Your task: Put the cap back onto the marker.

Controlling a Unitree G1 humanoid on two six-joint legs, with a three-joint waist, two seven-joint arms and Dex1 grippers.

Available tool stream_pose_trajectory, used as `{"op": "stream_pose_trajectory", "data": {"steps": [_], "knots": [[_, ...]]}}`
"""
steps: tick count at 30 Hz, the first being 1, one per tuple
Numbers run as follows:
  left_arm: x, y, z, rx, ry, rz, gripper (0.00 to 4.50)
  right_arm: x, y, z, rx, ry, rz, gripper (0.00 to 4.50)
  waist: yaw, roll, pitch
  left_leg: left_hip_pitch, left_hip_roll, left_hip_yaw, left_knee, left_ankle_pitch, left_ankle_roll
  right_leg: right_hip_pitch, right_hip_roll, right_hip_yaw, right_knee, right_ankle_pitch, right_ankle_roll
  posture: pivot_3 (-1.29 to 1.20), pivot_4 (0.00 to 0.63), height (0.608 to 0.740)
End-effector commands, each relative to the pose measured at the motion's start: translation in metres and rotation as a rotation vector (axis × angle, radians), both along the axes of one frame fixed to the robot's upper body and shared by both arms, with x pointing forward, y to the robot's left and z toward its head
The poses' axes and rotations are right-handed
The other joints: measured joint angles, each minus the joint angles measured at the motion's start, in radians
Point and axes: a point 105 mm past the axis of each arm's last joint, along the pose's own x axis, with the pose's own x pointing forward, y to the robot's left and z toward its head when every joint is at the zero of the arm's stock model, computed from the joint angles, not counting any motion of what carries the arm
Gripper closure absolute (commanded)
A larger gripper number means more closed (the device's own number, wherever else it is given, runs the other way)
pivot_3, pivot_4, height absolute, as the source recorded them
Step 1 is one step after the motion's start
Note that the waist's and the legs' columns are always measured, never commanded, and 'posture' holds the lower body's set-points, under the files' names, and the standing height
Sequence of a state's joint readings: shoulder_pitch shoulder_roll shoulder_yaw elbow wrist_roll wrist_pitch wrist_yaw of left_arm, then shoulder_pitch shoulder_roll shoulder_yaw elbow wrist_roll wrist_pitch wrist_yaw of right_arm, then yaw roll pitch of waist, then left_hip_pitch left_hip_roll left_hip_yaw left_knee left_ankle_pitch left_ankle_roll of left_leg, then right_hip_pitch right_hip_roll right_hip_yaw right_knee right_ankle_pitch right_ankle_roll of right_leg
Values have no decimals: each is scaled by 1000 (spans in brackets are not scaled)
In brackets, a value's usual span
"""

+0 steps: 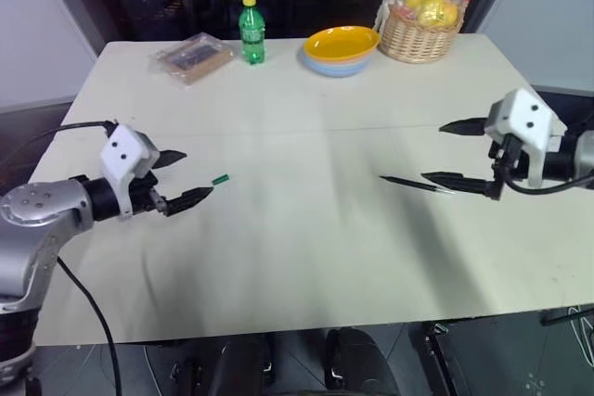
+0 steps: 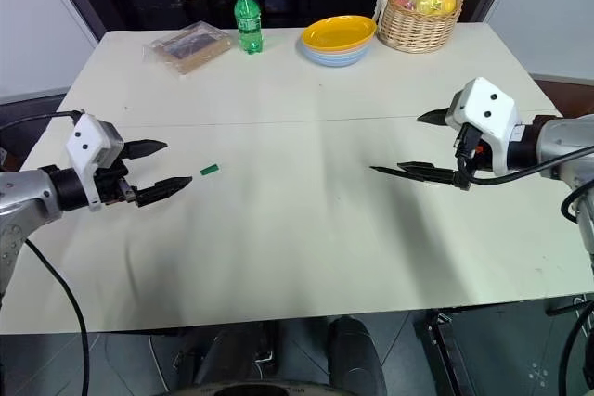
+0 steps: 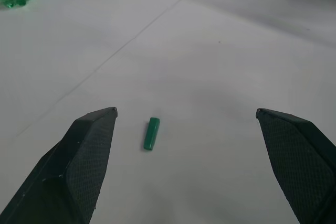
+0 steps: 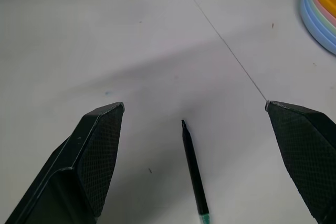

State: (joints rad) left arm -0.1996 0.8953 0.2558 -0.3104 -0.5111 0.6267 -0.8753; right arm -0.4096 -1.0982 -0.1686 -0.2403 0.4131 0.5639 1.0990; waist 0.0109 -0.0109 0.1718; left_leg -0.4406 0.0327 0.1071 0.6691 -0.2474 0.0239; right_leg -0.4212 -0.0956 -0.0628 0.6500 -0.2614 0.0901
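Black, textured jaws stand wide apart on both arms, and neither pair holds anything. The left gripper (image 1: 186, 178) hovers low over the desk (image 1: 306, 257) with the cap (image 3: 151, 133) lying in the gap ahead of its tips, nearer one finger than the other and touching neither. The right gripper (image 2: 422, 144) is likewise spread, and the marker (image 4: 193, 171) lies on the desk between its 2 fingers, apart from both.

As for progress, I judge the task to be at its very start: nothing is gripped, the 2 parts lie well apart on opposite sides of the desk, and every step is left. Each arm has yet to close on its piece, lift it, bring the 2 together and press the cap home.

The cap is a tiny bright green plastic cylinder lying flat on its side, far smaller than the fingers around it, so I expect it will be fiddly to pinch without it slipping or rolling. The marker is a slim, near-black stick with a pointed tip aimed away from the right wrist and a touch of green at the end nearer it; it also lies flat.

Farther off, at the back of the desk, stand a green bottle (image 1: 251, 31) with a yellow lid, a stack of bowls (image 1: 341, 49), a fruit basket (image 1: 422, 30) and a wrapped packet (image 1: 192, 56), all well clear of the work.
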Motion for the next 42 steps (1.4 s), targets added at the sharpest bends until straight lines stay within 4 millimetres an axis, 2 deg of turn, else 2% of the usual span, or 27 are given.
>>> {"op": "stream_pose_trajectory", "data": {"steps": [1, 5, 10, 13, 20, 29, 38, 40, 42], "knots": [[4, 3, 9, 9, -37, -17, 53, -5, 8, 10, 33, -47, 16, 0, 1, 0, 0, 0, 0, 0, 0, 0, 0, 0, 0, 0, 0, 0, 0, 0, 150, 740], [14, 8, -2, 3, -1, -30, 53, -9, 15, 6, 55, -43, 14, 0, 2, 0, 0, 0, 0, 0, 0, 0, 0, 0, 0, 0, 0, 0, 0, 0, 150, 740], [37, 15, -12, -22, 6, -32, 53, -14, 27, -2, 100, -45, 15, 0, 2, 0, 0, -1, 0, 0, 0, 0, 0, -1, 0, 0, 0, 0, 0, 0, 150, 740], [58, 19, -19, -100, -6, -1, 53, -18, 34, -9, 132, -40, 13, 0, 4, -1, 0, -1, 0, 0, 0, 0, 0, 0, 0, -1, 0, 0, 0, 0, 150, 740], [80, 9, -47, -59, 35, -65, 53, -25, 43, -16, 173, -40, -5, 0, 3, -1, 0, -1, 0, 1, 1, 0, 1, -1, 0, -1, 0, 0, 1, 0, 150, 740], [93, -4, -69, 16, 47, -118, 53, -29, 42, -17, 185, -51, -31, 0, 1, -2, 0, -3, 0, 1, 7, -2, 4, 0, 1, -1, 1, 1, 2, 0, 150, 740], [93, -8, -82, 58, 88, -143, 53, -27, 41, -15, 181, -65, -40, 0, 3, -2, 0, -4, 1, 0, 11, -4, 7, 2, 0, -2, 1, 1, 3, 0, 150, 740], [92, -7, -85, 66, 98, -142, 582, -27, 40, -15, 181, -67, -40, 0, 2, -2, 0, -3, 0, 0, 12, -4, 7, 2, -1, -2, 1, 2, 3, 0, 150, 740], [93, -7, -86, 70, 102, -142, 1429, -27, 40, -15, 180, -69, -41, 0, 2, -2, 0, -3, 0, 0, 12, -4, 7, 2, -1, -2, 1, 2, 3, 0, 150, 740]]}}
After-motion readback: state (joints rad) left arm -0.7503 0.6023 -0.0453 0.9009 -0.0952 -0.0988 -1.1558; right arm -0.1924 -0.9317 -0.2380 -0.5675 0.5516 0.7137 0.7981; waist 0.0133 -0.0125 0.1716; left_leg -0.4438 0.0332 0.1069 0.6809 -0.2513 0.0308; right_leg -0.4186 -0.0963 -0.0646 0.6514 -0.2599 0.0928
